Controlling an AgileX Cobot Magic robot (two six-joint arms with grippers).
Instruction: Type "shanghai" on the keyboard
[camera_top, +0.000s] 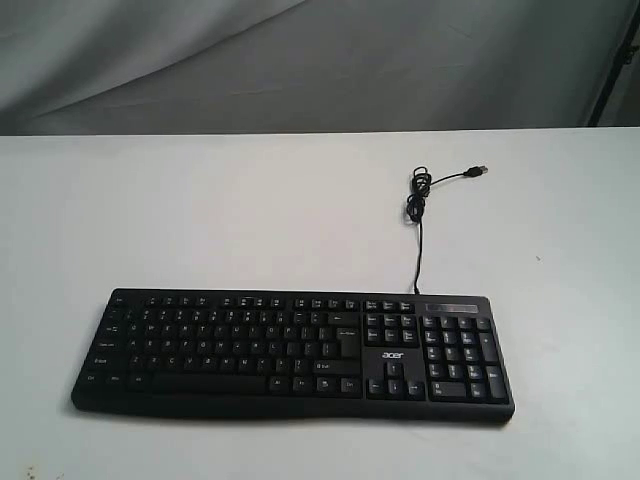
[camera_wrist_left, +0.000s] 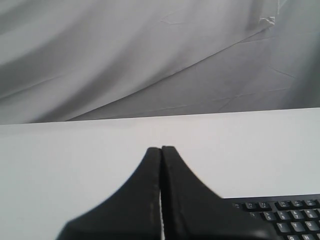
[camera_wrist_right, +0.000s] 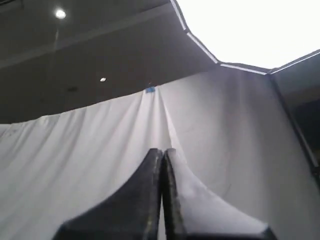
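A wide black keyboard (camera_top: 290, 352) with white legends and a white "acer" logo lies near the front edge of the white table (camera_top: 250, 210). Its thin black cable (camera_top: 417, 205) runs back to a small coil and a loose USB plug (camera_top: 480, 170). Neither arm shows in the exterior view. In the left wrist view my left gripper (camera_wrist_left: 161, 148) is shut and empty above the table, with a corner of the keyboard (camera_wrist_left: 287, 215) beside it. My right gripper (camera_wrist_right: 163, 151) is shut on nothing and points up at the curtain.
A grey curtain (camera_top: 300, 60) hangs behind the table's far edge. A dark stand (camera_top: 612, 60) is at the back right. In the right wrist view I see a white drape (camera_wrist_right: 90, 150) and a dark ceiling with lights (camera_wrist_right: 60, 13).
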